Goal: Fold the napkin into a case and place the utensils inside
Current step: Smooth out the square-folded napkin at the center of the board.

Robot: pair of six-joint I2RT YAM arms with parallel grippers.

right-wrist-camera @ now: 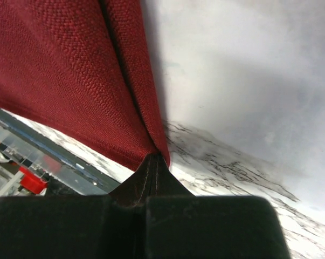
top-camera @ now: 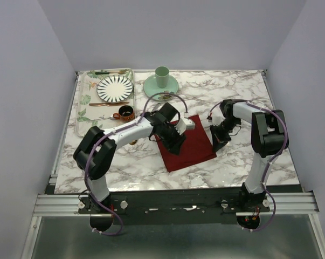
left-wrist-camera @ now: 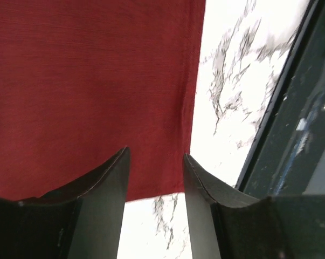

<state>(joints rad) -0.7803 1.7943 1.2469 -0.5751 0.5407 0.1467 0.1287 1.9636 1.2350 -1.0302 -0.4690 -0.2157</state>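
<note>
The dark red napkin [top-camera: 194,147] lies on the marble table between my two arms. My left gripper [top-camera: 174,144] hovers over its left part. In the left wrist view this gripper [left-wrist-camera: 156,156] is open, and its fingers straddle a corner of the flat napkin [left-wrist-camera: 87,81] with nothing between them. My right gripper [top-camera: 219,140] is at the cloth's right edge. In the right wrist view it [right-wrist-camera: 154,160] is shut on a corner of the napkin [right-wrist-camera: 70,70], which rises from the pinch in a doubled fold. Utensils are in view on the tray at the back left.
A leaf-print tray [top-camera: 82,110] at the back left holds a striped plate [top-camera: 115,88], a green-handled utensil [top-camera: 105,72] and a brown-gold utensil [top-camera: 108,103]. A small brown cup [top-camera: 125,113] stands on the tray. A green cup [top-camera: 161,76] stands on a saucer [top-camera: 151,87].
</note>
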